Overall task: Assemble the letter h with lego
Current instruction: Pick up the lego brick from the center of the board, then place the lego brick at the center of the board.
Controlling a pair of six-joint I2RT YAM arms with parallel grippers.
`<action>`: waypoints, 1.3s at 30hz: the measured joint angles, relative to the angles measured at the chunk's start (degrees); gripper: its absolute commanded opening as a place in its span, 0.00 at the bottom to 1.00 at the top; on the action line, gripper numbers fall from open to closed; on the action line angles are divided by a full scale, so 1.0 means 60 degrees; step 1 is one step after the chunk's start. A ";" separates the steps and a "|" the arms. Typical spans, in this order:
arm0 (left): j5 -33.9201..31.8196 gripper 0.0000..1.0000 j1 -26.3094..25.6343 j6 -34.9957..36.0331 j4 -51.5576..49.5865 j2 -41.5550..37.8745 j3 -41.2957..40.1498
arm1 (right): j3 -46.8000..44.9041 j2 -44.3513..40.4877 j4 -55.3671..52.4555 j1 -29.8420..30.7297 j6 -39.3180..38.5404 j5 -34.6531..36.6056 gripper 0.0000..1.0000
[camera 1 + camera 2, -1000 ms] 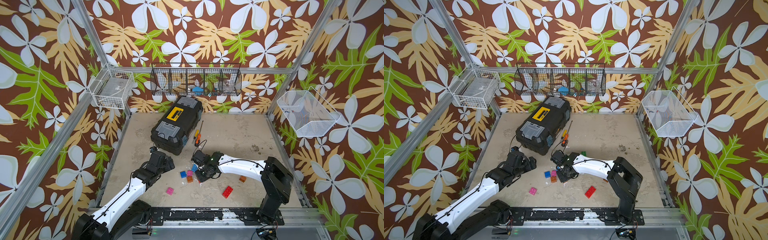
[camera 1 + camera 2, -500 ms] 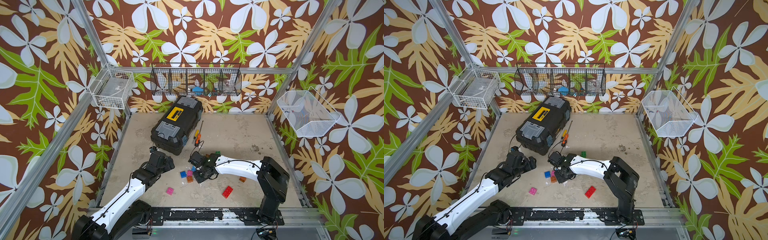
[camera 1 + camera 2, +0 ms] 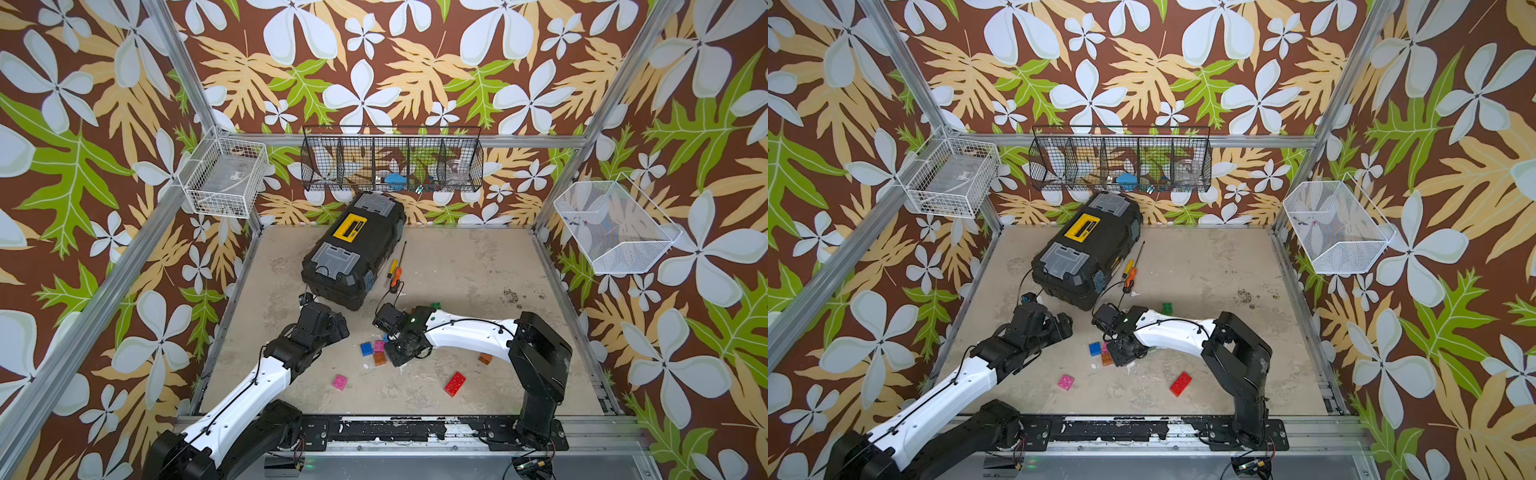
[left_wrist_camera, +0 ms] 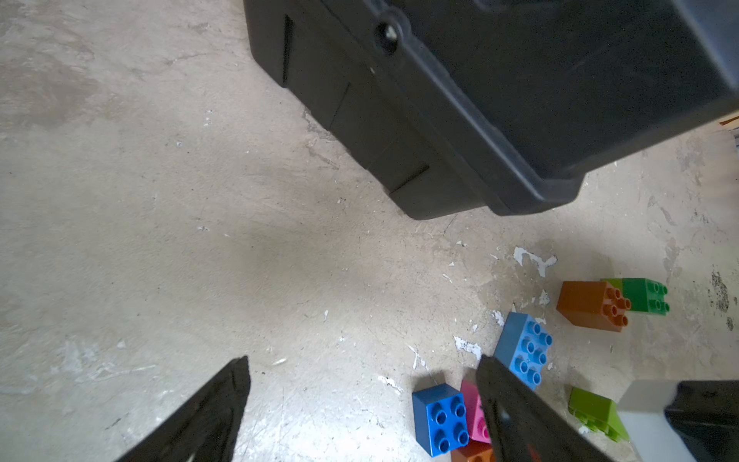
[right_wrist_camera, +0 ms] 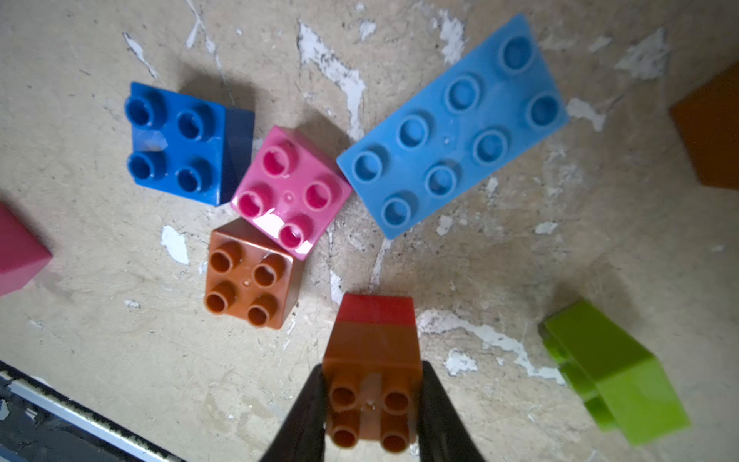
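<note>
My right gripper (image 5: 374, 366) is shut on an orange-brown lego brick with a red brick (image 5: 376, 308) stuck under it, held just above the floor. Beside it lie a blue brick (image 5: 180, 140), a pink brick (image 5: 290, 188) and an orange-brown brick (image 5: 250, 280), touching one another, with a long light-blue brick (image 5: 452, 128) and a tipped lime brick (image 5: 612, 372) close by. My left gripper (image 4: 362, 362) hangs open and empty over bare floor, left of that cluster (image 3: 374, 351). The letter h is out of view; the bricks lie loose.
A black toolbox (image 3: 353, 249) stands behind the left gripper, with screwdrivers (image 3: 395, 272) beside it. A pink brick (image 3: 340, 381), a long red brick (image 3: 455, 383), an orange brick (image 3: 485, 358) and a green brick (image 3: 435, 306) lie scattered. Wire baskets hang on the walls.
The right arm has shifted a little to the left with its orange-and-red stack, closer to the brick cluster. The left arm has not moved.
</note>
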 measured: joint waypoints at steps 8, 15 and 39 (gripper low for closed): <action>-0.0004 0.92 0.0000 0.0000 -0.0004 0.0007 0.0000 | 0.0612 -0.1650 -0.0346 -0.1137 -0.0007 0.0026 0.22; 0.0029 0.92 0.0000 -0.0004 0.0051 0.0011 -0.0055 | -0.0907 -0.3166 -0.0211 -0.3901 -0.0328 0.0404 0.22; 0.0346 0.92 0.0000 -0.0004 0.0215 0.0157 -0.0120 | -0.3100 -0.3872 0.0769 -0.5056 -0.0860 0.0058 0.52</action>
